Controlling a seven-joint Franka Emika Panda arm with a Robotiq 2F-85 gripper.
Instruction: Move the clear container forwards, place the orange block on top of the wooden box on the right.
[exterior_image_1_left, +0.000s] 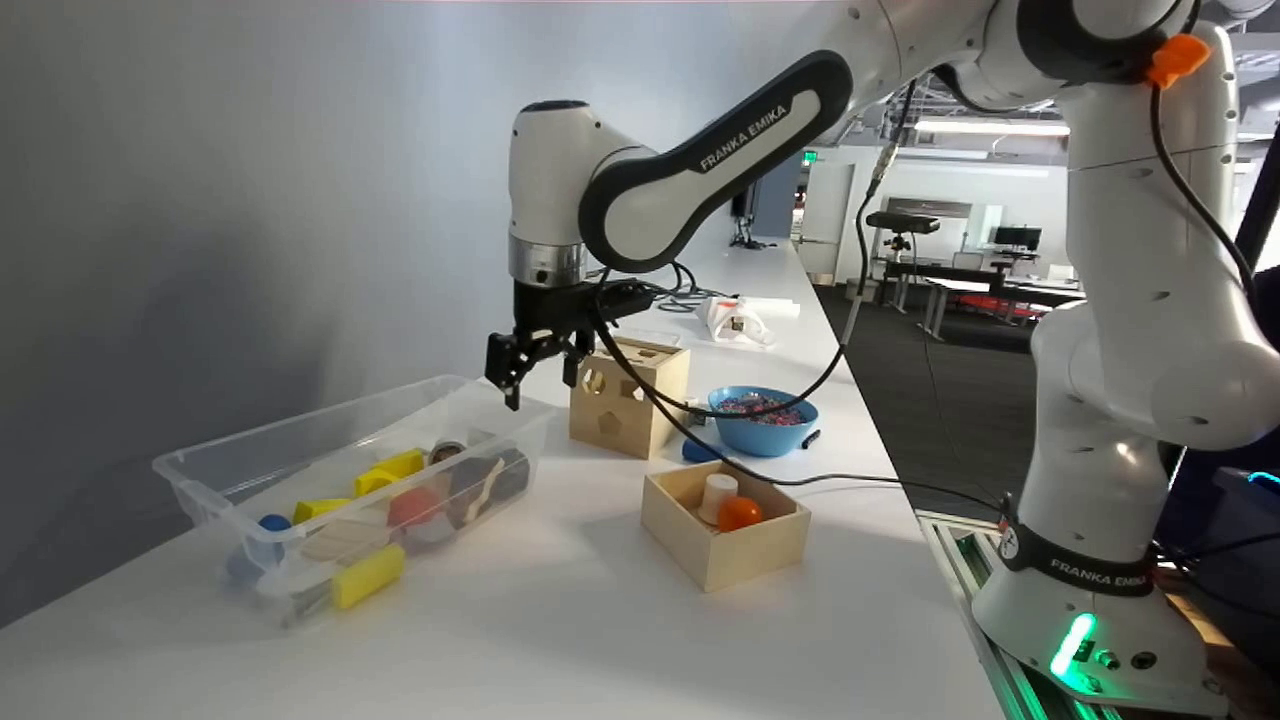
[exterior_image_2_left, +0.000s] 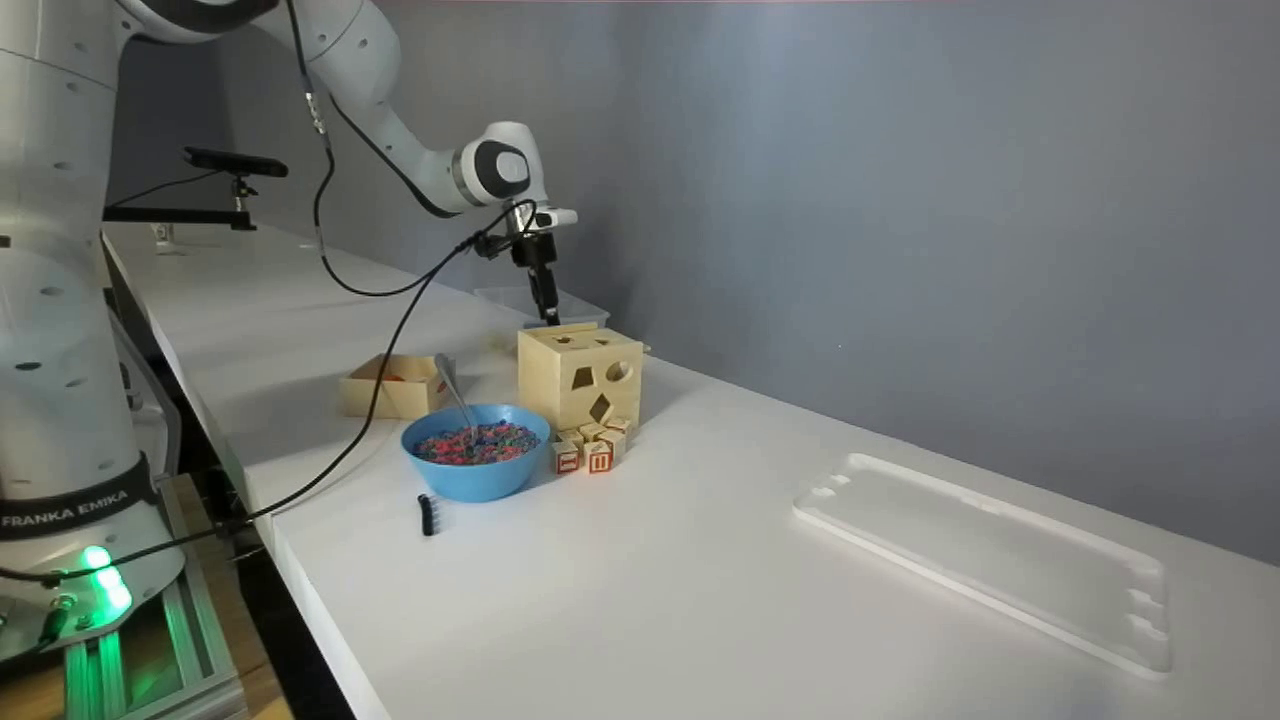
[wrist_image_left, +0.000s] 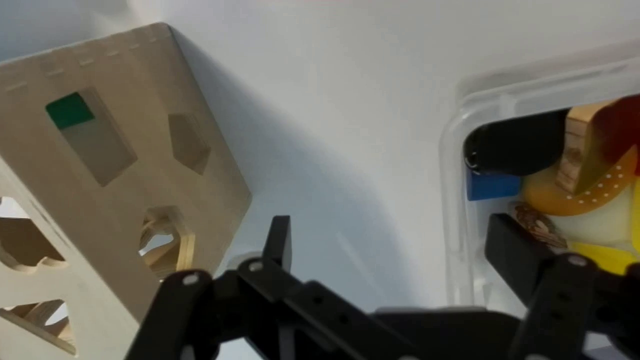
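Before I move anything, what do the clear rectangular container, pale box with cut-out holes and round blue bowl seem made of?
Clear container: probably plastic, fairly glossy; see-through walls with small highlights. Pale box: apparently matte wood; joint-like marks line one edge. Blue bowl: likely smooth plastic, evenly coloured, though ceramic is possible.

Both exterior views look down along the table (exterior_image_1_left: 560, 645), facing roughly opposite ways: in an exterior view the clear container (exterior_image_1_left: 310, 440) lies near, in an exterior view the translucent lid (exterior_image_2_left: 985, 562). The wrist view looks steeply down past the hand (wrist_image_left: 392, 245) from close above. All 3 share the wooden shape box (wrist_image_left: 120, 200) and part of the container.
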